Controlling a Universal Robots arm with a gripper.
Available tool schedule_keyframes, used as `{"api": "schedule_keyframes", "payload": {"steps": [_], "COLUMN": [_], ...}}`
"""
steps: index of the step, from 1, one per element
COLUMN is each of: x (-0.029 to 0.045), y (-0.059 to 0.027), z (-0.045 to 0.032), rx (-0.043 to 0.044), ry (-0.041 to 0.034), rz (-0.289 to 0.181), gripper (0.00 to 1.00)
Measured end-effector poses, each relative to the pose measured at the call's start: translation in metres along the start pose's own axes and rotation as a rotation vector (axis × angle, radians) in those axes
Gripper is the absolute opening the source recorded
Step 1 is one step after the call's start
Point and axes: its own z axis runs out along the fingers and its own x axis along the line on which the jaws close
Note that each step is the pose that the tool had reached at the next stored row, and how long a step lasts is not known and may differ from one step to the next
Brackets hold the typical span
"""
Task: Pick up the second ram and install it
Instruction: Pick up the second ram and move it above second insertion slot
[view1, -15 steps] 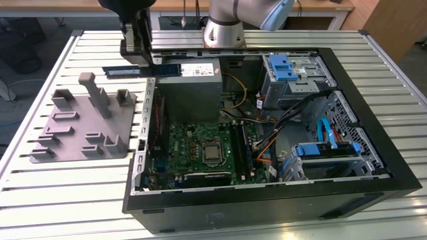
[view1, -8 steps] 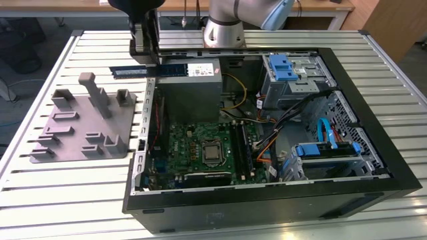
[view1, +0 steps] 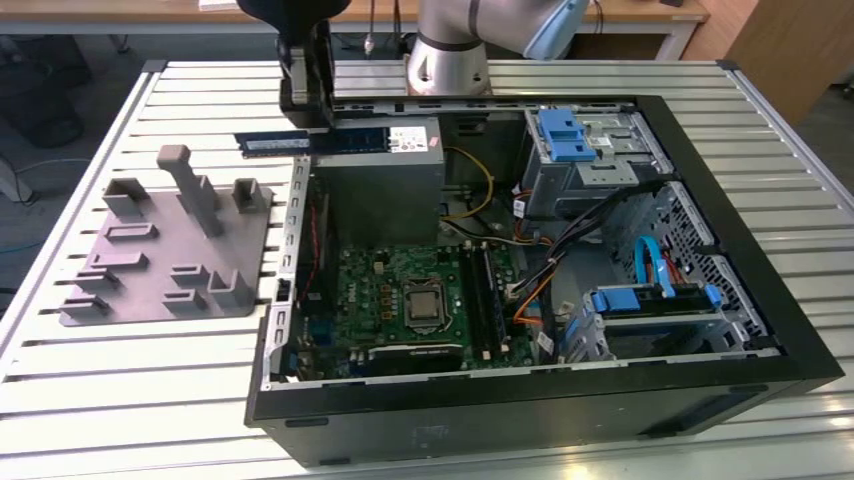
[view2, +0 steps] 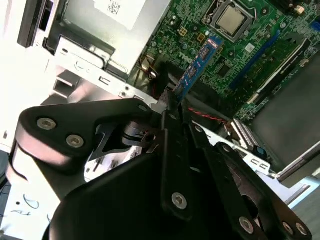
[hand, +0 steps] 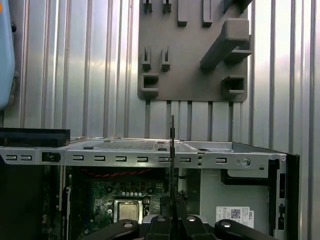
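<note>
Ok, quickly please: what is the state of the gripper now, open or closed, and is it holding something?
The gripper: closed, holding the second ram.

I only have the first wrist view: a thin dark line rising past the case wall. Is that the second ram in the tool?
Observer: Yes. In the exterior view the tool grips the second ram level, one end outside the case wall, the other toward the grey power-supply box.
Operator: Is it in a slot yet?
Observer: No. In the second wrist view its flat blue face juts from the tool above the motherboard, seated in nothing.
</note>
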Motion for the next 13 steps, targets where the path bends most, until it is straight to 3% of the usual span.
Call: {"api": "schedule_keyframes", "payload": {"steps": [13], "x": [0.0004], "y": [-0.0225], "z": [0.0002], "rx": [-0.0002], "ry": [0.0001], "rz": [0.000], "gripper": [0.14]}}
